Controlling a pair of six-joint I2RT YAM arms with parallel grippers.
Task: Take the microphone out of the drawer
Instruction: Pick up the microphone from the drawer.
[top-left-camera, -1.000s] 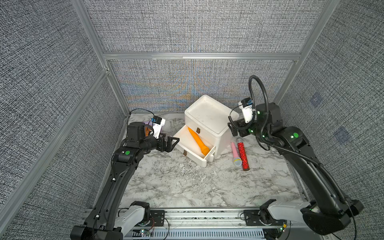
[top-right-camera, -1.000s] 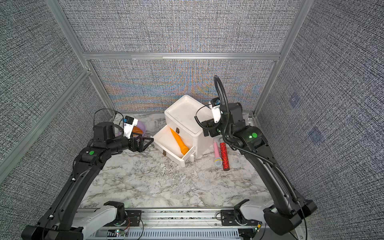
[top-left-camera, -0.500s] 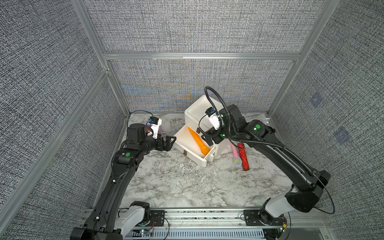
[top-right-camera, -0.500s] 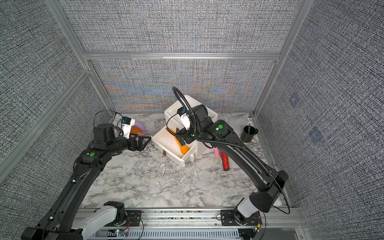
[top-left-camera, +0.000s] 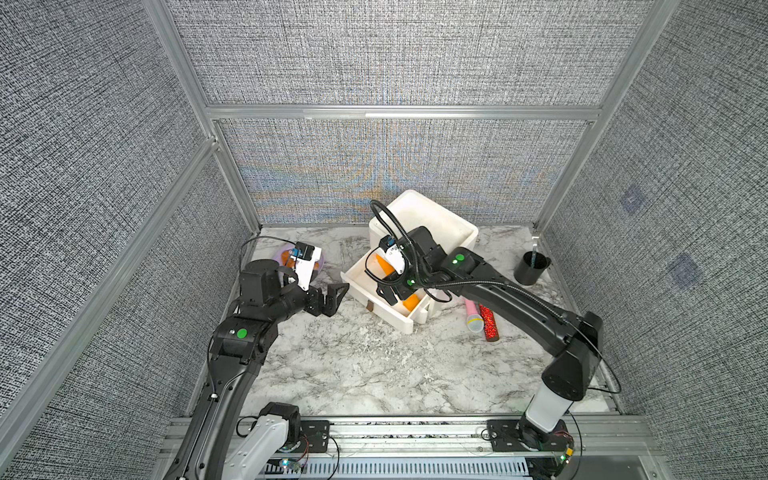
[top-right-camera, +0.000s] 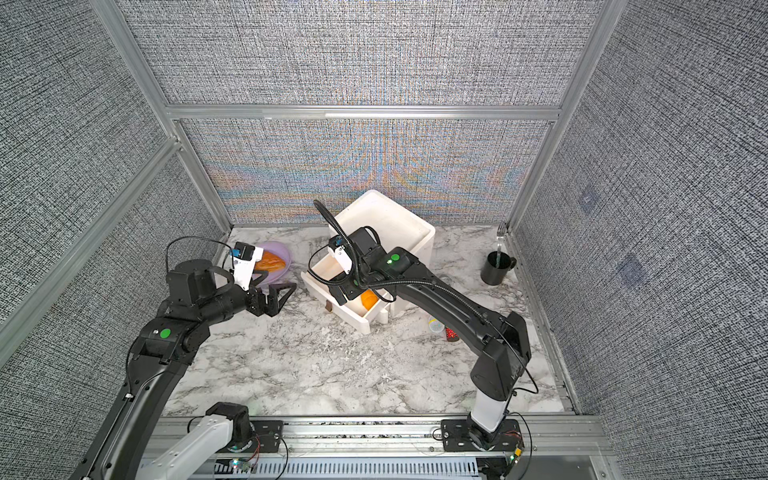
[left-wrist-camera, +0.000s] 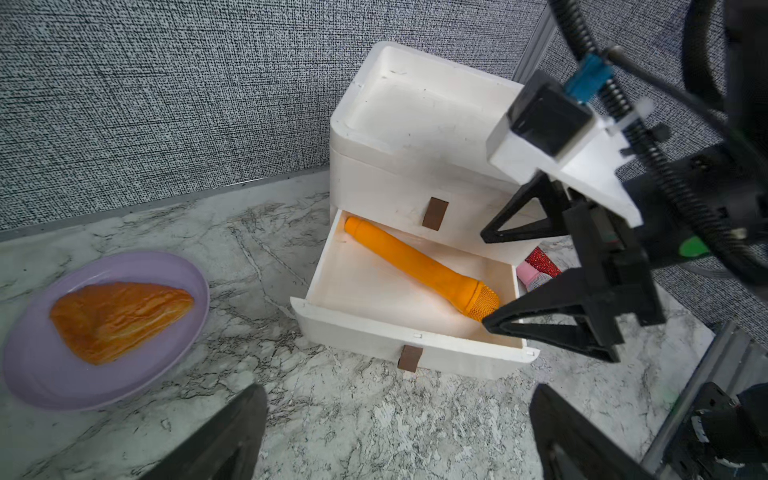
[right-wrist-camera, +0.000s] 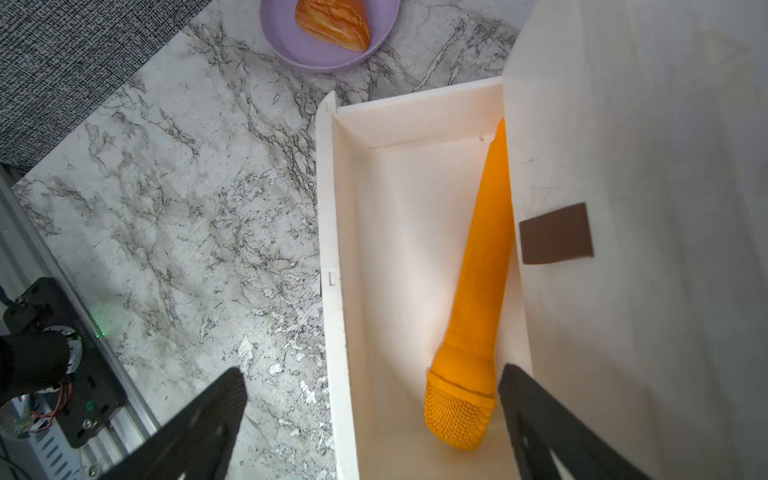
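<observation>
Your right gripper (left-wrist-camera: 485, 280) wide above the orange microphone (left-wrist-camera: 419, 266) in the open drawer (left-wrist-camera: 365, 332), your left gripper (top-left-camera: 334, 298) wide nearby

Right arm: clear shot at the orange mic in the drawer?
Likely yes: the drawer is open, the orange microphone lies uncovered inside, and the open right end effector hangs above its head end; the cabinet front is close by.

Orange mic (right-wrist-camera: 469, 316) lies in open drawer (right-wrist-camera: 332, 208), R pincer (right-wrist-camera: 370, 374) gaping over it.
</observation>
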